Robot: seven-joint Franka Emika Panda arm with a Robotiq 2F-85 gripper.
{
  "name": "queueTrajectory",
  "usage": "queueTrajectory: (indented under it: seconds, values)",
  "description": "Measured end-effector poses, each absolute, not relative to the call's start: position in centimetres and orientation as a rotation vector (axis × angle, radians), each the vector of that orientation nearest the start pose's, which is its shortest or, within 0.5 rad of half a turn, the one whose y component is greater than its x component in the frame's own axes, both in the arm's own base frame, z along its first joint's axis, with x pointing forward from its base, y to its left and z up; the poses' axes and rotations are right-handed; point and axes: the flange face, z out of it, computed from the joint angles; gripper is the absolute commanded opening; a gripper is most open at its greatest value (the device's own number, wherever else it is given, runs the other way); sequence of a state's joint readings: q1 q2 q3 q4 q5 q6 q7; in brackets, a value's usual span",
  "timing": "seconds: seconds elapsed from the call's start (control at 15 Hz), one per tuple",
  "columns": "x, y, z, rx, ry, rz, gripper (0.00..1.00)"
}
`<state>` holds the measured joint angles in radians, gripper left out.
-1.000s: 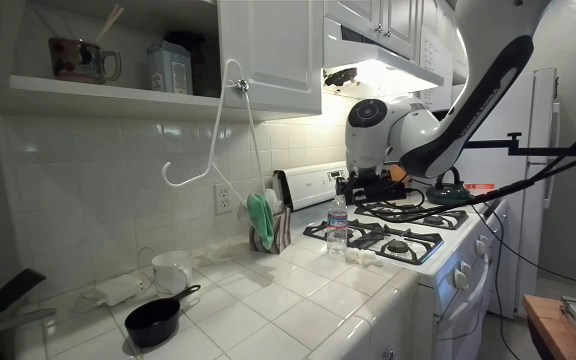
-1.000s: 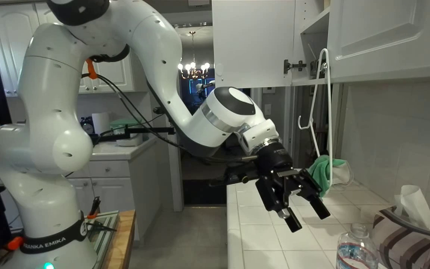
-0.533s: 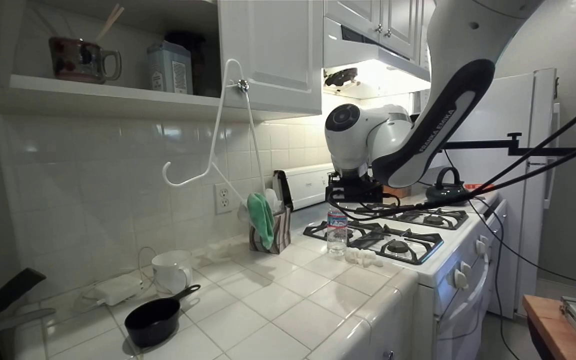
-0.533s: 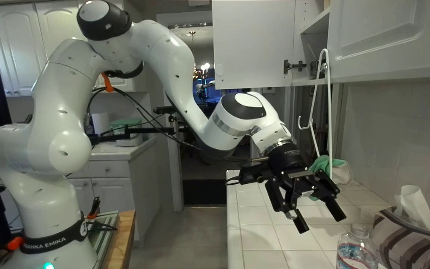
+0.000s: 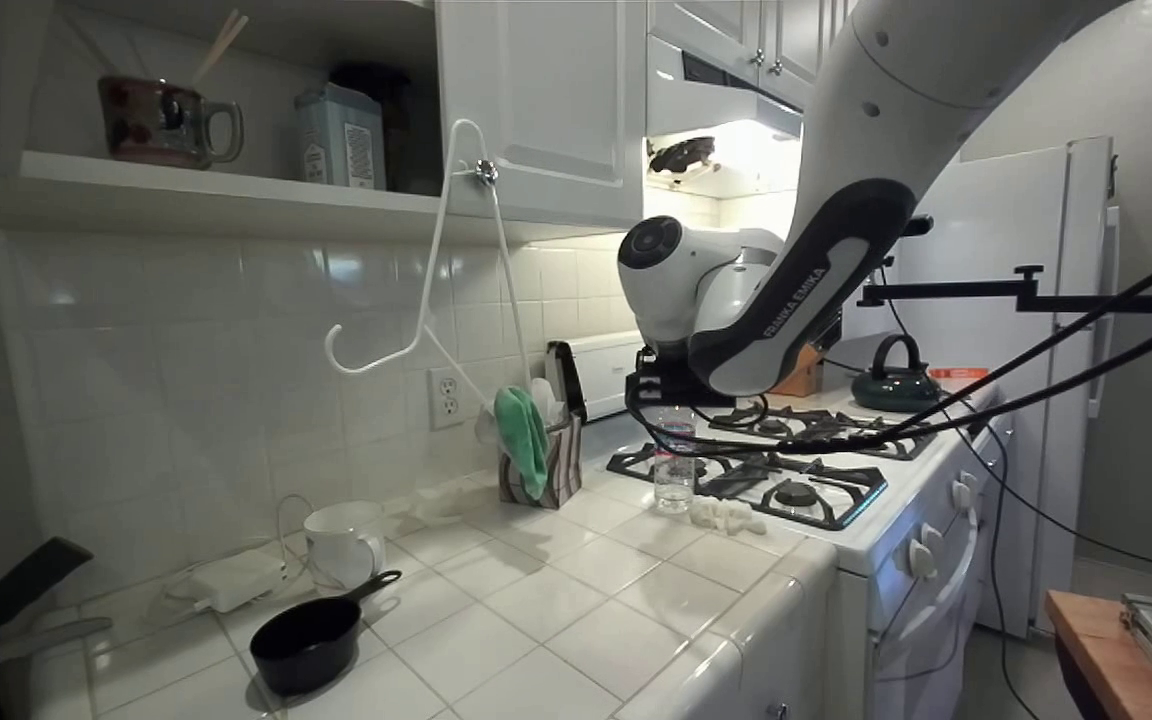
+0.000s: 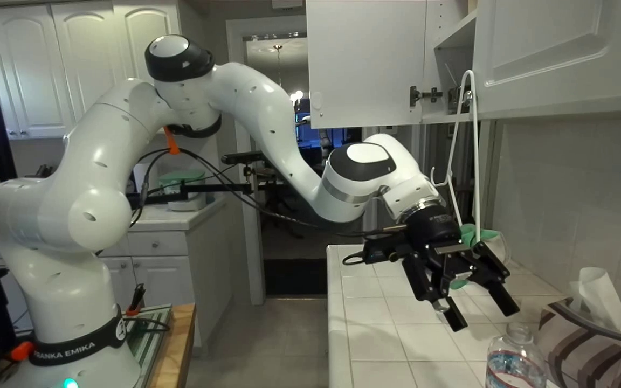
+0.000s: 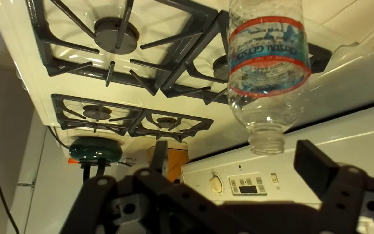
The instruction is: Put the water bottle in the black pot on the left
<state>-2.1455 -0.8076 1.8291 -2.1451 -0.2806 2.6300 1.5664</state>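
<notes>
The water bottle, clear with a red and blue label, stands upright on the tiled counter beside the stove. It shows in both exterior views (image 5: 674, 488) (image 6: 514, 362), and upside down in the wrist view (image 7: 268, 68); no cap is visible on its neck. My gripper (image 6: 483, 313) is open and empty, short of the bottle and above its neck height in an exterior view. In the wrist view the open fingers (image 7: 230, 146) lie either side of the bottle's neck line, not touching it. The black pot (image 5: 306, 648) sits on the counter, far from the gripper, its handle pointing away.
A striped tissue box (image 6: 585, 334) stands close beside the bottle. A white hanger (image 5: 426, 300) with a green cloth (image 5: 521, 440) hangs from the cabinet knob. A white mug (image 5: 341, 545) is behind the pot. Stove grates (image 5: 791, 490) and a dark kettle (image 5: 896, 388) lie beyond.
The arm has reached forward and the open gripper has moved closer to the bottle, rightward in an exterior view. The bottle and pot have not moved.
</notes>
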Motion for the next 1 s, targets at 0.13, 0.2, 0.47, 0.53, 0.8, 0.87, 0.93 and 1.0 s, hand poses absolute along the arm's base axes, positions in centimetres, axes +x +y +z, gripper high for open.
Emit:
queueTrajectory:
  seconds: [0.13,0.2,0.47,0.53,0.8,0.87,0.93,1.0]
  values:
    - [57.7,-14.3,30.5,1.761,-1.558,0.860,0.99]
    - [57.9,-14.6,30.5,1.758,-1.558,0.857,0.99]
    - [58.3,-15.5,30.1,1.747,-1.554,0.846,0.98]
    - [58.3,-15.6,30.0,1.745,-1.553,0.844,0.98]
    - [58.7,-16.1,29.7,1.742,-1.545,0.841,0.94]
    - [58.8,-16.1,29.7,1.741,-1.543,0.841,0.92]
    - [58.9,-16.2,29.6,1.741,-1.540,0.840,0.91]
    - [59.0,-16.2,29.6,1.741,-1.537,0.839,0.91]
